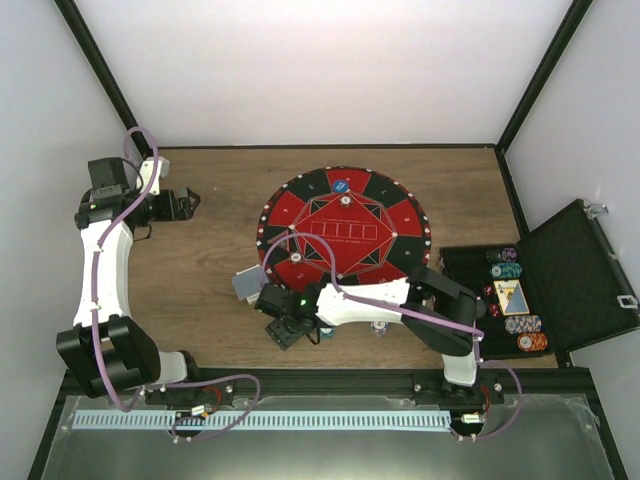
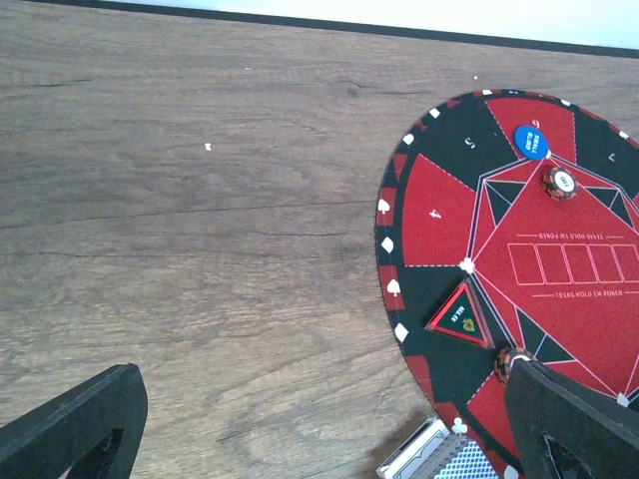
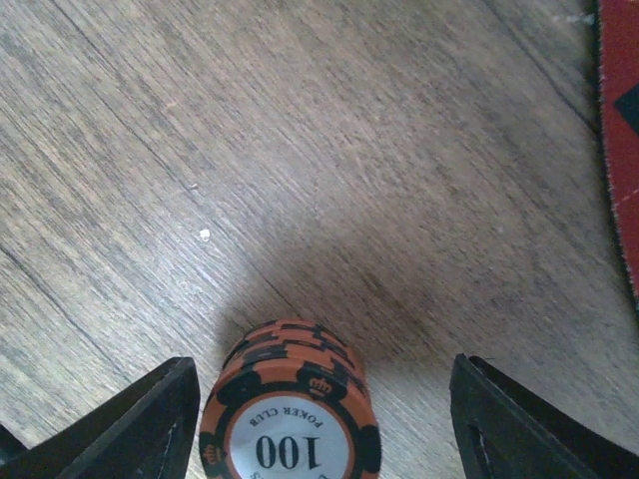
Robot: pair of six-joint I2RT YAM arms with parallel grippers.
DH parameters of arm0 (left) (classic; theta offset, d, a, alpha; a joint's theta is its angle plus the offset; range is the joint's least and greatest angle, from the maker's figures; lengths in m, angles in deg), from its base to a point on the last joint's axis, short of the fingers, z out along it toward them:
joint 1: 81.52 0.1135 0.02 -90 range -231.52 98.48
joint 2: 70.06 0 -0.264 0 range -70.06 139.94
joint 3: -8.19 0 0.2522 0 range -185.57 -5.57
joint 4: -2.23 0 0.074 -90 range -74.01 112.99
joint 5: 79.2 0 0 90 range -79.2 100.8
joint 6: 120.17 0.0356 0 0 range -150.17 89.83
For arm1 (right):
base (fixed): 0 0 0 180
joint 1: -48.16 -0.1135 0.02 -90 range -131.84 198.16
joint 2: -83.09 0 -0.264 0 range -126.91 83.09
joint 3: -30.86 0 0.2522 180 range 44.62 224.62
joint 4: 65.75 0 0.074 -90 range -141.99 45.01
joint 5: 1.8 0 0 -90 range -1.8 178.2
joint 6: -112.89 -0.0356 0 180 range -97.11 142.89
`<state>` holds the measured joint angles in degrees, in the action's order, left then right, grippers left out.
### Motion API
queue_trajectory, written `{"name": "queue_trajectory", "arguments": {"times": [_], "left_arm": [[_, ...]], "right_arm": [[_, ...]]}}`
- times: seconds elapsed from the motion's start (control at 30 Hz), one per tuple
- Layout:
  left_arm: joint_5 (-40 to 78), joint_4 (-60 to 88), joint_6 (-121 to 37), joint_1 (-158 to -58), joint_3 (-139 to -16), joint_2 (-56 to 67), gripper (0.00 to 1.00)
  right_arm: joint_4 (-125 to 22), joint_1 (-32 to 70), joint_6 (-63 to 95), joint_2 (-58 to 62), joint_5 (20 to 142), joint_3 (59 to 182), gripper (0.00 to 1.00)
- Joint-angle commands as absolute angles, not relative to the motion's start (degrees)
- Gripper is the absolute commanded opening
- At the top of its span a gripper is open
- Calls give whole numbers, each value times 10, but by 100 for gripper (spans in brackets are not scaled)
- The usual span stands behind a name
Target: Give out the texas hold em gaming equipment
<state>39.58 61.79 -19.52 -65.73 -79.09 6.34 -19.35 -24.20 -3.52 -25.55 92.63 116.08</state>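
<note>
A stack of orange-and-black poker chips marked 100 stands on the wood between the fingers of my right gripper, nearer its left finger. The jaws are wide apart and do not touch it. In the top view the right gripper is just off the mat's near-left edge. A blue-backed card deck lies by that edge, also seen from above. On the mat lie a blue disc, a chip and another chip partly behind my finger. My left gripper is open and empty at far left.
The round red-and-black mat fills the table's middle; a green triangular marker lies on it. An open black case at right holds chip stacks and cards. Bare wood lies left of the mat.
</note>
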Motion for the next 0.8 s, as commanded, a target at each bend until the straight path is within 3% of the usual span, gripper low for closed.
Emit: {"name": "queue_trajectory", "arguments": {"times": [0.0, 0.3, 0.77], "left_arm": [[400, 623, -200, -654, -805, 55, 100], [399, 623, -201, -655, -803, 53, 100], [399, 622, -201, -655, -797, 52, 100]], "right_arm": [[-201, -254, -41, -268, 926, 1165, 69], [-196, -264, -49, -268, 935, 1171, 54], [-181, -268, -50, -266, 942, 1188, 59]]}}
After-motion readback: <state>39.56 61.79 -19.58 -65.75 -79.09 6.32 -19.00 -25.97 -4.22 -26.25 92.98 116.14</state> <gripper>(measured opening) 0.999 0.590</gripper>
